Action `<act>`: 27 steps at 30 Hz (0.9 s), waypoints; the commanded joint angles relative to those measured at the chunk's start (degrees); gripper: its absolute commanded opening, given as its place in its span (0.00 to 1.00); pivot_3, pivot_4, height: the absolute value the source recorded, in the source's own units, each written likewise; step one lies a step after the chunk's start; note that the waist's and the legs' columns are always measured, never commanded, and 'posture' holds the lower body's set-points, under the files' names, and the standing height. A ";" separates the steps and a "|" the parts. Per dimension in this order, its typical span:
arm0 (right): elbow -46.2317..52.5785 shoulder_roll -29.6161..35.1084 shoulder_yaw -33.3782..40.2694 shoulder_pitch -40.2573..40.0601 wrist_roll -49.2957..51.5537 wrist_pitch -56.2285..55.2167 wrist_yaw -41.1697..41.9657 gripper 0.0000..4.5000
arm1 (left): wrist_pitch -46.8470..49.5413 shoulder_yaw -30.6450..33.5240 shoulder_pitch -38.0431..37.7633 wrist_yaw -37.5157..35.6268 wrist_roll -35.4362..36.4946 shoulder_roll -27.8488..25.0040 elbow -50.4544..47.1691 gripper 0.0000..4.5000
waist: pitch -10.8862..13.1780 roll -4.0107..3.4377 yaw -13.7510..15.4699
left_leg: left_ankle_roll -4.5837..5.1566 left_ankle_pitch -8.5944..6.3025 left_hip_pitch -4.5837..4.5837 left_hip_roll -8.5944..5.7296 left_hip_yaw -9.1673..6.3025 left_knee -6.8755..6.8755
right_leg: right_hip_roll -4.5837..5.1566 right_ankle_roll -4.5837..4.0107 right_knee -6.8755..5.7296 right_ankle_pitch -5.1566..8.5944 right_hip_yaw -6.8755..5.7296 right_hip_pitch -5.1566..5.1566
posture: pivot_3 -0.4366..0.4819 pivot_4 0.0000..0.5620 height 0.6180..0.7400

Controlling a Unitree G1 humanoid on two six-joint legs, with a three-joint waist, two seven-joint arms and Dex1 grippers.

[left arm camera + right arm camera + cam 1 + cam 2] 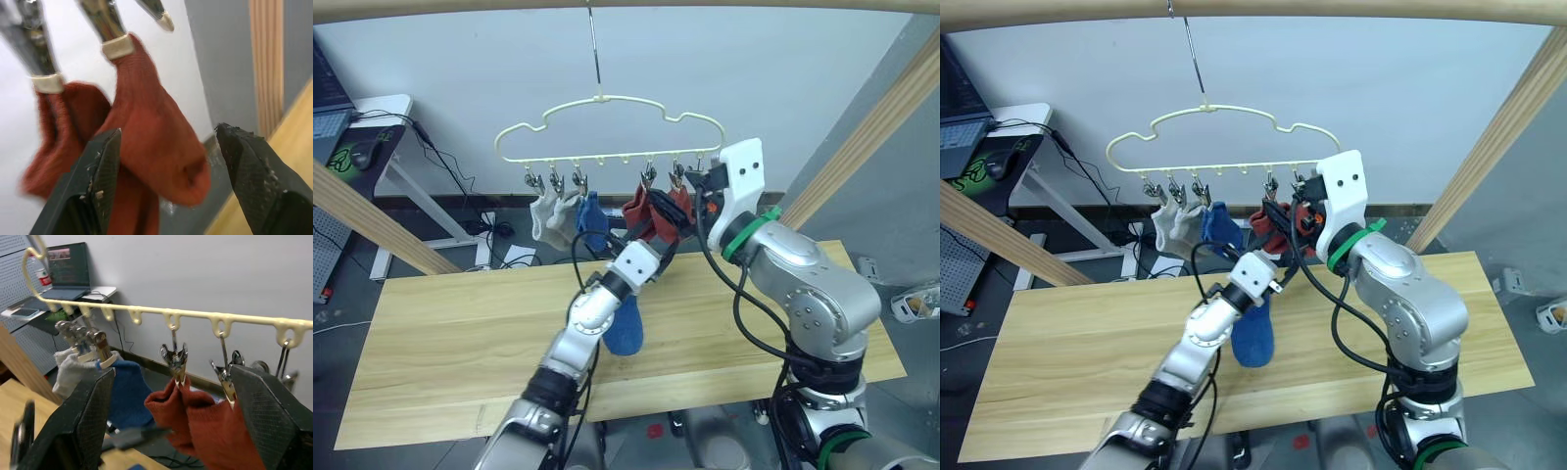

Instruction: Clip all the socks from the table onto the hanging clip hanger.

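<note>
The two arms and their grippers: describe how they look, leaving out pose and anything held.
Both arms have rounded silver-grey shells with black joints and loose black cables looping alongside. The right arm carries a green band at its wrist under a white bracket with two small holes. The left gripper and the right gripper each have two black fingers with a fine cross-hatched texture.

I can't read any text, label, brand or number here. The one candidate is the laptop screen (67,265) in the upper left of the right wrist view: it shows a dark window with lines of reddish and pale characters, too small and soft for me to make out. A bottle (43,277) just left of it carries a red label whose print I can't read either.
</note>
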State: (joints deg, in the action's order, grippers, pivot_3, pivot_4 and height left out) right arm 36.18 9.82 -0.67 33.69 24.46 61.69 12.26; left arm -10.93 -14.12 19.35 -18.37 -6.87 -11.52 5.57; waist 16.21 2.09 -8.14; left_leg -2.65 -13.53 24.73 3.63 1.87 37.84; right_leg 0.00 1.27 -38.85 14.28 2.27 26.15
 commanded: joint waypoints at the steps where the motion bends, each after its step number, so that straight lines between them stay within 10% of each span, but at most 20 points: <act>1: 6.00 1.61 1.61 -1.26 3.12 -0.33 1.78 0.86 | 11.91 0.02 -2.18 -6.22 5.06 -1.93 -13.76 0.73 | 0.00 0.00 0.01 | 0.00 0.00 0.00 -0.01 0.00 0.02 | 0.00 0.02 0.00 0.01 0.01 -0.01 | 0.25 0.50 0.96; 6: 9.53 3.04 3.44 -4.16 4.01 -0.18 0.07 0.86 | 26.63 3.73 -4.66 -13.24 15.30 -6.75 -26.74 0.73 | 0.00 0.00 0.01 | -0.01 0.00 -0.03 -0.03 -0.05 0.06 | 0.01 0.03 0.01 0.02 0.08 -0.02 | 0.24 0.49 0.96; 13: 8.37 4.12 2.12 -6.81 0.58 -2.42 -3.82 0.43 | 37.39 10.55 -2.00 -20.40 29.02 -12.87 -33.15 0.74 | 0.00 0.00 0.06 | -0.01 0.01 -0.04 -0.03 -0.05 0.07 | -0.02 0.04 0.01 0.02 0.08 -0.02 | 0.25 0.48 0.96; 27: -4.77 -1.04 -2.96 -3.64 -11.37 -7.68 -12.70 0.43 | 39.34 12.16 5.03 -23.93 33.38 -17.42 -30.37 0.74 | -0.01 0.01 0.12 | -0.01 0.01 -0.03 -0.03 -0.05 0.06 | -0.02 0.03 0.03 0.02 0.13 0.01 | 0.26 0.47 0.96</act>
State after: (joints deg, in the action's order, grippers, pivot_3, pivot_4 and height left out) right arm 30.94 9.29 -3.63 28.91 14.37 56.34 0.44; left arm 29.60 -2.69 23.77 -41.91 26.51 -28.65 -24.09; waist 16.20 2.09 -8.02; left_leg -2.66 -13.52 24.69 3.59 1.82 37.90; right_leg -0.02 1.30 -38.83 14.30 2.41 26.16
